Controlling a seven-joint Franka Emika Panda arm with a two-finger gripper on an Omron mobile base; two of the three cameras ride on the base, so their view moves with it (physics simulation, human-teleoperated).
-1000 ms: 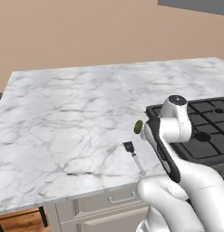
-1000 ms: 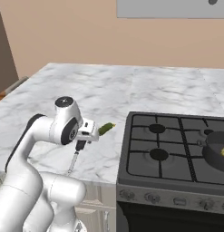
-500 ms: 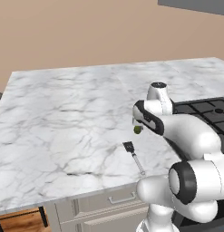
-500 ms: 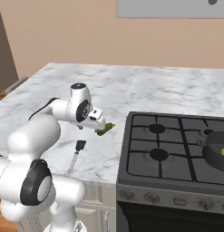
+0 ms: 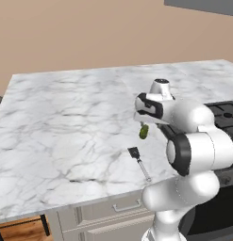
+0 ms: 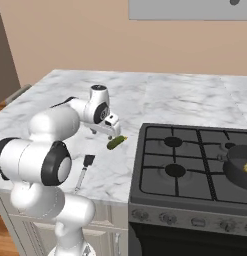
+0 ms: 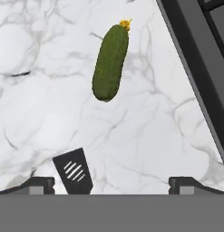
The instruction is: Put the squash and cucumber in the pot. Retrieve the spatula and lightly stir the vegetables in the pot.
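The claw (image 7: 111, 183) hangs spread wide and empty over the marble surface (image 7: 36, 90). The cucumber (image 7: 110, 62) lies just ahead of it beside the cooktop (image 7: 195, 54), its long axis pointing roughly away from the claw, across the gap between the fingertips.

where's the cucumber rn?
The cucumber lies on the marble counter just left of the stove, beyond the spatula. In the right base view it sits under the open gripper.

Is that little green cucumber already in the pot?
No. The cucumber lies on the marble counter beside the stove, with the open gripper above it.
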